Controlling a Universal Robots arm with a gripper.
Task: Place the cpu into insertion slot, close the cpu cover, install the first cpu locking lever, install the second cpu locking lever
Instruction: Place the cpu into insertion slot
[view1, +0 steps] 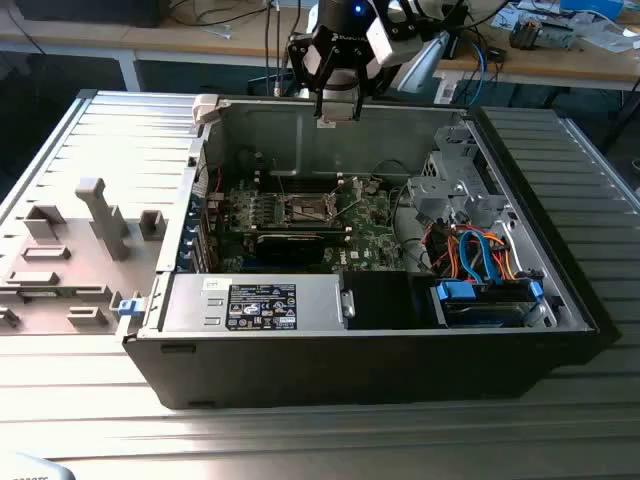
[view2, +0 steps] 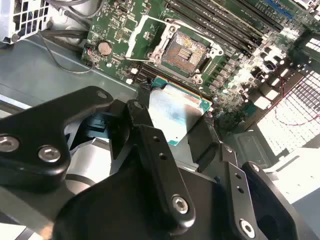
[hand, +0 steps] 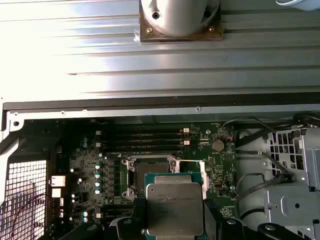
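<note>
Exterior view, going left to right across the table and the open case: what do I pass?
grey fixture blocks → pale latch at the case corner → insertion slot → blue drive tray

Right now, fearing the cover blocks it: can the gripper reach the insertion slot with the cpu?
Probably yes: the gripper holds the cpu above the open case, the cpu cover is swung aside, and the insertion slot lies bare.
</note>
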